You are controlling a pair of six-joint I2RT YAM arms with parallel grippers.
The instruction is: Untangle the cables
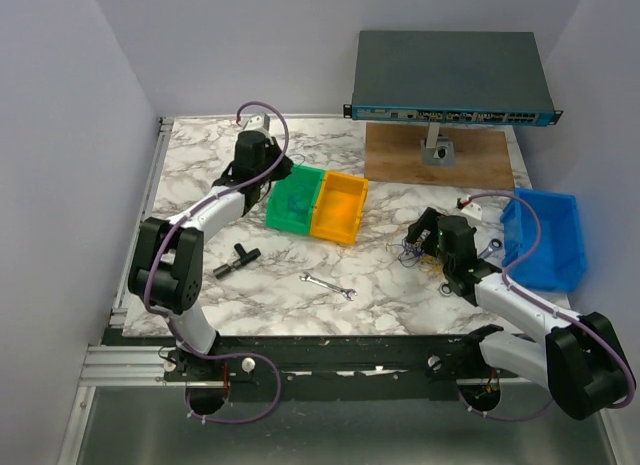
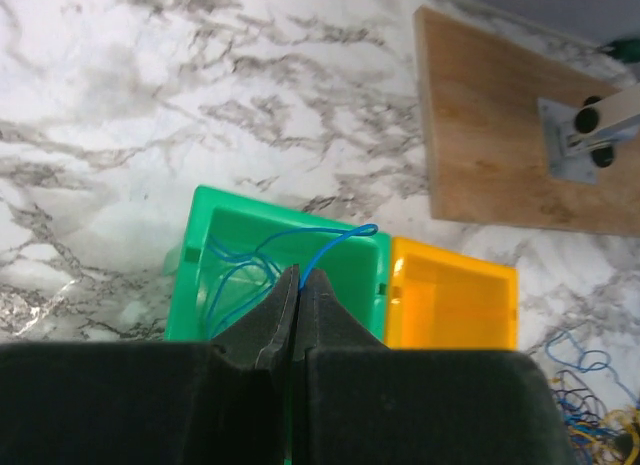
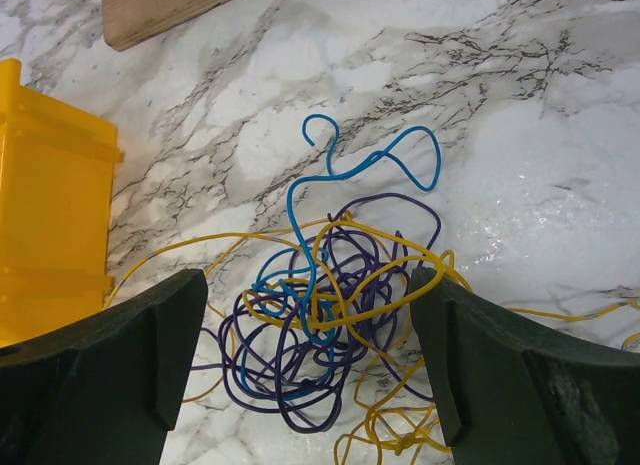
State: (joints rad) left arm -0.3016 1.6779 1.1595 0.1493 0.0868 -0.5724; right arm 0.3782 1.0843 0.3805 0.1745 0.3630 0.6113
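Observation:
The cables (image 3: pixel 330 305) lie as a tangle of thin yellow, blue and dark purple wires on the marble table. My right gripper (image 3: pixel 310 285) stands open just above them, one finger on each side of the bunch. From above, the tangle (image 1: pixel 407 251) sits in front of the right gripper (image 1: pixel 420 235). My left gripper (image 2: pixel 299 275) hangs over the green bin (image 2: pixel 205 210), shut on a blue cable (image 2: pixel 340 237) that arcs out from its tips. More loops of blue wire (image 2: pixel 235 275) lie inside that bin. In the top view the left gripper (image 1: pixel 272 177) is at the green bin (image 1: pixel 283 221).
A yellow bin (image 1: pixel 340 230) adjoins the green one. A blue bin (image 1: pixel 560 270) stands at the right edge. A wrench (image 1: pixel 328 285) and a black T-shaped part (image 1: pixel 237 257) lie on the table. A network switch (image 1: pixel 450 80) on a stand rises over a wooden board (image 1: pixel 400 160) at the back.

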